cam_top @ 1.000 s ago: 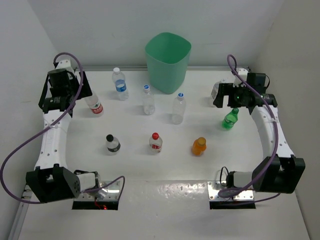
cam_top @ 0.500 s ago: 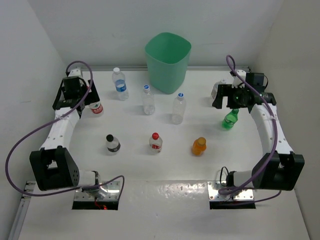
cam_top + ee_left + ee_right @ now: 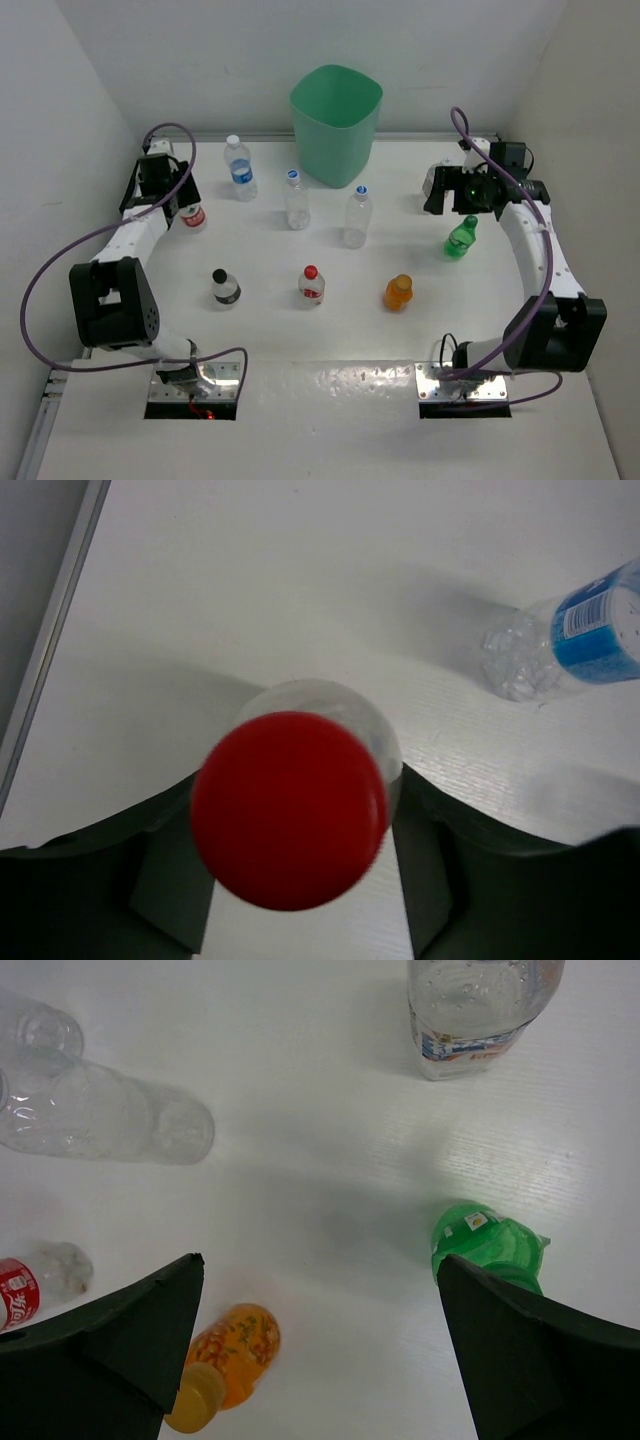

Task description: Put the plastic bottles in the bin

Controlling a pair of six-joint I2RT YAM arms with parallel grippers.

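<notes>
- Nine plastic bottles (image 3: 296, 205) stand on the tabletop (image 3: 300, 345), all well short of the bin (image 3: 336, 140) at the far edge.
- My left fingers (image 3: 160, 880), partly closed and closing, straddle the clear, upright red-capped bottle (image 3: 290, 810), at far left.
- My right fingers (image 3: 110, 1350) gape wide above the green bottle (image 3: 488, 1250).
</notes>
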